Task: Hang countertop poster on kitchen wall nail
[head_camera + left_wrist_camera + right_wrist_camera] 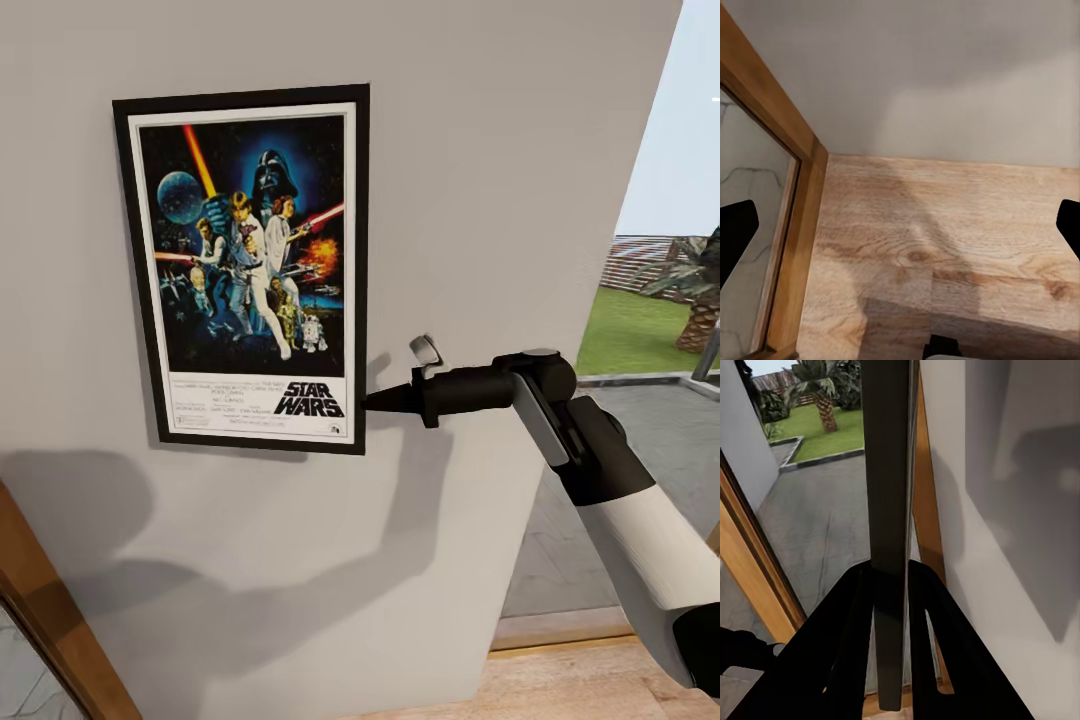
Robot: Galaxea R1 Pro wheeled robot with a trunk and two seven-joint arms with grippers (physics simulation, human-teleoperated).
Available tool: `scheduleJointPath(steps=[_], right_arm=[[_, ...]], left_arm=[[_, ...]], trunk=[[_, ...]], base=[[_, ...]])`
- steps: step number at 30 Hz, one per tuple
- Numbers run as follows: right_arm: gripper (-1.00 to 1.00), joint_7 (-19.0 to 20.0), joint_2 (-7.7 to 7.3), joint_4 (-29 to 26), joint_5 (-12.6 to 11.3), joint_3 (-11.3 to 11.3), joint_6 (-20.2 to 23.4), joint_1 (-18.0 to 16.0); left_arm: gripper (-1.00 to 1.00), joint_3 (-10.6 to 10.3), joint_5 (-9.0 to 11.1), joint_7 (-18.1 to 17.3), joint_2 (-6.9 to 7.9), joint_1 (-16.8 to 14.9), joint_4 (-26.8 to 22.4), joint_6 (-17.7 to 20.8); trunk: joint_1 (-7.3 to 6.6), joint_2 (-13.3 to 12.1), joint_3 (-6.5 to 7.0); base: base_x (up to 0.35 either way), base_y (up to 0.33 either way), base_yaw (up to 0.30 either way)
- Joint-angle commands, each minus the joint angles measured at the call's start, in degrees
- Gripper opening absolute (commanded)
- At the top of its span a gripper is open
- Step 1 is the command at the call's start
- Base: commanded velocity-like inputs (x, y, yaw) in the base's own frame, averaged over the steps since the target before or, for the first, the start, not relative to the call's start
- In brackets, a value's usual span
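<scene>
The black-framed Star Wars poster (245,265) stands upright and just off the grey wall (480,150), title at the bottom. My right gripper (375,402) reaches in from the right and is shut on the lower right edge of its frame. In the right wrist view the dark frame edge (889,495) runs straight between the two black fingers (844,645), close beside the wall. My left gripper (900,232) points down at the wooden floor (945,247), open and holding nothing. Any wall nail is hidden behind the poster. The kitchen countertop is out of view.
A wood-framed panel (50,610) leans in at the lower left, seen with a marbled surface (750,187) in the left wrist view. To the right of the wall's end, an opening shows paving, grass (640,330) and a palm.
</scene>
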State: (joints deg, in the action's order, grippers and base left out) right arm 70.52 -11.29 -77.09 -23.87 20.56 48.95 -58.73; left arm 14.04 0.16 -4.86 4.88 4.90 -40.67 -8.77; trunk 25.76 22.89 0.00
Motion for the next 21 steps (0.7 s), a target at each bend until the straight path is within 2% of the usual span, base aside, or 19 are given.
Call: scheduleJointPath(steps=[1, 9, 18, 21], right_arm=[[-1.00, -0.03, -0.05, 0.01, -0.40, 0.09, 0.47, -0.03], [-1.00, -0.03, -0.06, 0.01, -0.40, 0.09, 0.42, -0.03], [-1.00, 0.06, -0.13, 0.31, -0.56, 0.10, -4.62, 0.02], [-1.00, 0.07, -0.13, 0.24, -0.56, 0.12, -4.70, 0.02]], left_arm=[[1.00, 0.21, 0.02, -0.42, -0.03, 0.02, -0.03, -0.07], [1.00, 0.21, 0.04, -0.44, 0.05, 0.02, -0.11, -0.07], [1.00, 0.26, 0.10, -0.50, 0.39, 0.02, -0.72, -0.02], [1.00, 0.27, 0.11, -0.50, 0.42, 0.02, -0.73, -0.02]], trunk=[[0.02, 0.03, -0.01], [0.02, 0.03, -0.01], [0.02, 0.03, -0.01], [0.02, 0.03, -0.01]], base=[[0.000, 0.000, 0.000], [0.000, 0.000, 0.000], [0.000, 0.000, 0.000], [0.000, 0.000, 0.000]])
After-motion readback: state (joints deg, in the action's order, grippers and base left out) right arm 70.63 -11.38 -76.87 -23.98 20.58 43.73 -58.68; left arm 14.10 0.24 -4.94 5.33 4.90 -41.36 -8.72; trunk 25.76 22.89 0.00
